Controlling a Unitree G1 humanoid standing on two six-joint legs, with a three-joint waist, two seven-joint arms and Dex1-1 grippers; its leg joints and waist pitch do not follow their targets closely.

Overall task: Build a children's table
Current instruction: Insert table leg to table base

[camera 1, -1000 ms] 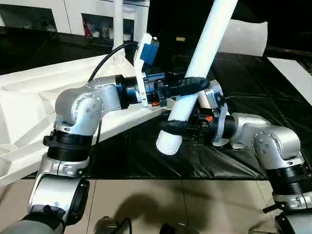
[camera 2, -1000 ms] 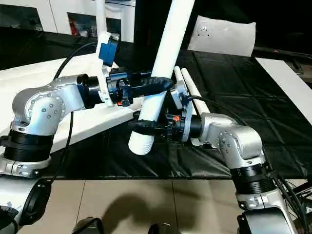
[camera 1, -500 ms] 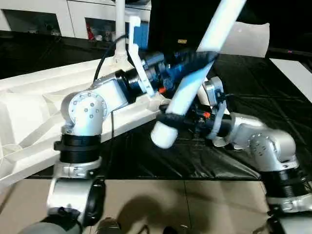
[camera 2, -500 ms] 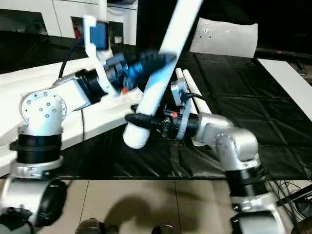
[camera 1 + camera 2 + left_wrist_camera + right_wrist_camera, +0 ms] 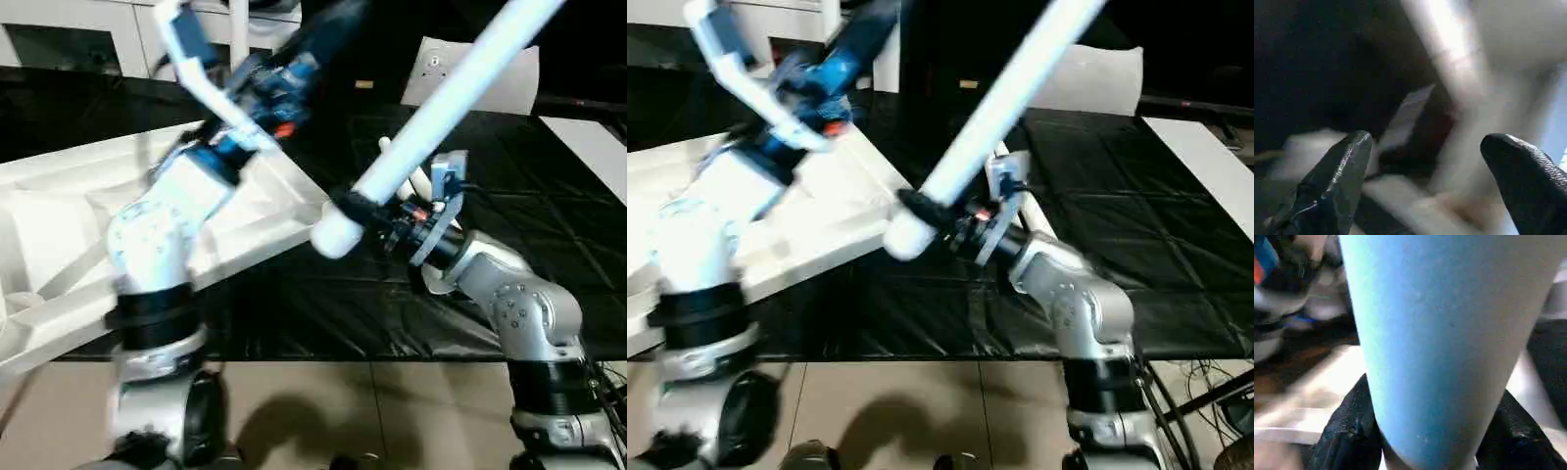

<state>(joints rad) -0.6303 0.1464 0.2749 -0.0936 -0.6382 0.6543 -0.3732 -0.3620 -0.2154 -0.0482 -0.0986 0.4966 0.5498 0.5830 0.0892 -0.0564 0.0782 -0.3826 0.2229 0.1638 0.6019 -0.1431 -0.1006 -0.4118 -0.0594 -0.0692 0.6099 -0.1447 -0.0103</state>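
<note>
A long white table leg [image 5: 441, 98] slants up to the right, its thick end [image 5: 333, 235] low over the mat. My right gripper [image 5: 355, 209] is shut around it near that thick end, and its black fingers [image 5: 1347, 431] flank the leg [image 5: 1440, 342] in the right wrist view. My left gripper [image 5: 333, 15] is raised high, away from the leg, open with nothing between its fingers [image 5: 1337, 181]. The white ribbed tabletop [image 5: 59, 215] lies underside up on the left. An upright leg [image 5: 238, 39] stands at its far corner.
A black mat [image 5: 549, 196] covers the table under the work, with floor tiles [image 5: 343, 411] in front. Two more legs lie on the mat behind my right gripper. A white pillow-like slab [image 5: 490, 73] and a white cabinet [image 5: 78, 39] stand at the back.
My left gripper has let go of the leg and swung up and back. The leg has tipped lower toward the right, with only the right gripper on it.
</note>
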